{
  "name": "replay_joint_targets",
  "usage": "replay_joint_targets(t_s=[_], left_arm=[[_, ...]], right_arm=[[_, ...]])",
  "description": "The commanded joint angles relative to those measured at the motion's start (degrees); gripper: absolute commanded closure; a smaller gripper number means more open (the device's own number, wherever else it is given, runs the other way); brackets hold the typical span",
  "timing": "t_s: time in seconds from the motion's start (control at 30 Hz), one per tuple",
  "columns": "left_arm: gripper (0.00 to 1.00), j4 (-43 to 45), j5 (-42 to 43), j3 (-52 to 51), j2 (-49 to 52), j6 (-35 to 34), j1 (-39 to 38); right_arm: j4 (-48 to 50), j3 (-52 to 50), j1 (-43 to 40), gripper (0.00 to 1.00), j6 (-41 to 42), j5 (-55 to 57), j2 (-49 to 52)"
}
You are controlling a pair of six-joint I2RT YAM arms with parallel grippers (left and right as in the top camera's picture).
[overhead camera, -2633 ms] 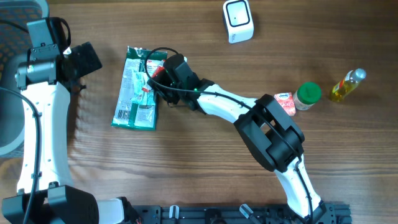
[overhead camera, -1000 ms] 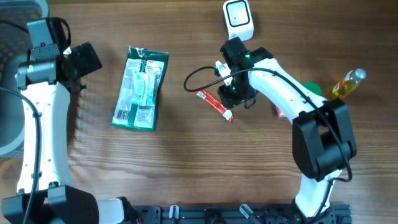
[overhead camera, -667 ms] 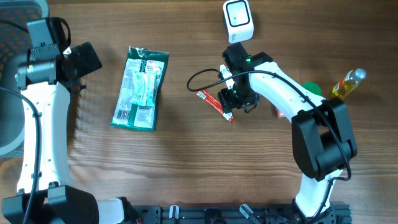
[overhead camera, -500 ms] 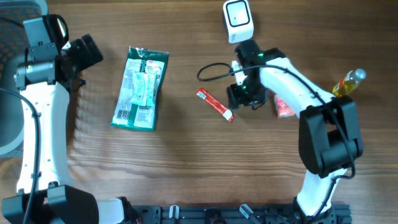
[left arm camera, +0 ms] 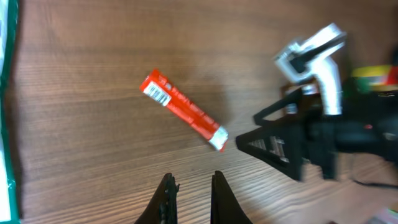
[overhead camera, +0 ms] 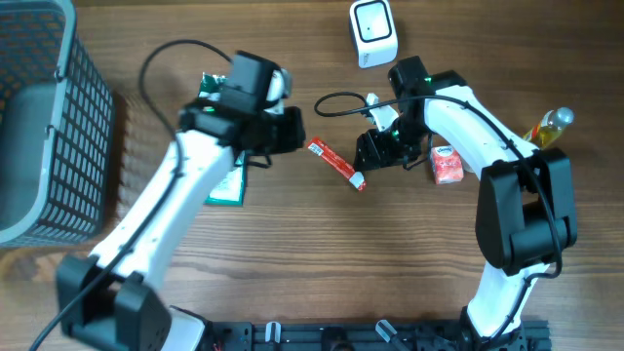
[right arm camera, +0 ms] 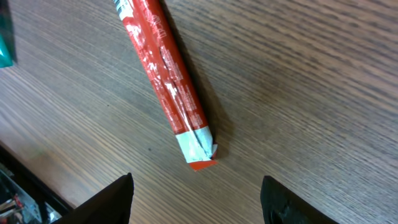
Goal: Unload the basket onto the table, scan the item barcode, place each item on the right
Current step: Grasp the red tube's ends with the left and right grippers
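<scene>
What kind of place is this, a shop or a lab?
Likely a lab bench set up as a mock checkout: a white scanner, a mesh basket and groceries like a red stick packet on a wooden table.

Left claw [left arm camera: 190,198] closed, apart from red packet [left arm camera: 184,111].

- Stick packet [overhead camera: 336,164]: red with white lettering, white at both ends, black barcode stripes on one.
- Pouch [overhead camera: 224,190]: green with pale print.
- Scanner [overhead camera: 372,32]: white, dark-rimmed pale window.
- Basket [overhead camera: 39,107]: grey mesh.
- Bottle [overhead camera: 544,134]: yellow.
- Table [overhead camera: 292,263]: brown wood grain.
</scene>
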Motion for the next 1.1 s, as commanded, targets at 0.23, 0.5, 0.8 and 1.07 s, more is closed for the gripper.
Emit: replay_joint_targets(t_s=[0.23, 0.5, 0.8, 1.07], left_arm=[[0.96, 11.7, -2.5, -0.3, 18.7, -6.2, -2.8], [0.96, 14.4, -2.8, -0.3, 22.7, -6.2, -2.8], [0.96, 16.5, -3.6, -0.3, 26.1, -6.6, -2.9], [0.96, 16.3, -3.6, -0.3, 28.8, -6.6, -2.9]], right_arm=[[-0.3, -0.5, -0.2, 0.34, -1.0, -3.6, -0.5], [-4.3, -0.7, -4.6, 0.35, -6.9, -7.7, -0.5], [6.3, -10.2, -4.6, 0.36, -3.5, -13.1, -0.5], [21.1, -21.3, -3.6, 0.51, 7.3, -19.7, -0.5]])
